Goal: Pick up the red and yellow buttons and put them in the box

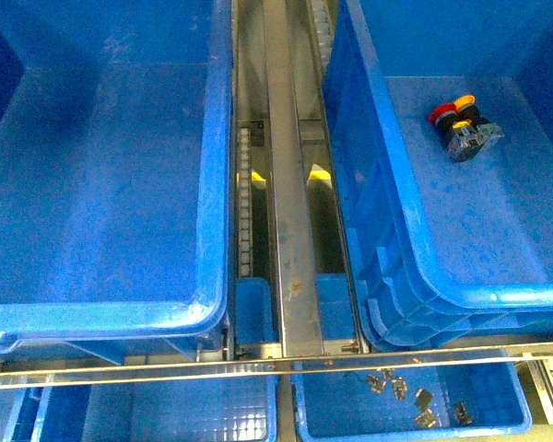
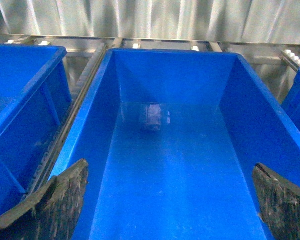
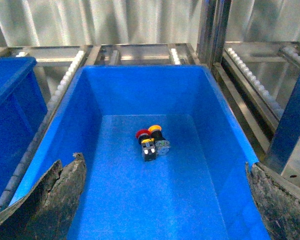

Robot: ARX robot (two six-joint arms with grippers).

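Note:
A red button [image 1: 440, 115] and a yellow button [image 1: 463, 101] lie side by side on the floor of the right large blue box [image 1: 498, 295], near its far end. In the right wrist view the red button [image 3: 141, 134] and the yellow button [image 3: 154, 128] sit mid-floor of that box [image 3: 140, 68], ahead of my open right gripper [image 3: 165, 161], which holds nothing. My left gripper [image 2: 170, 165] hangs open over the left large blue box [image 2: 170, 51], whose floor is bare. That box [image 1: 101, 318] also shows bare in the front view. Neither arm shows in the front view.
A metal rail with roller tracks [image 1: 290, 230] runs between the two boxes. A steel bar [image 1: 276, 364] crosses the front. Below it a shallow blue tray [image 1: 405, 410] holds several small metal parts. A steel post [image 3: 212, 30] and roller rails [image 3: 250, 80] flank the right box.

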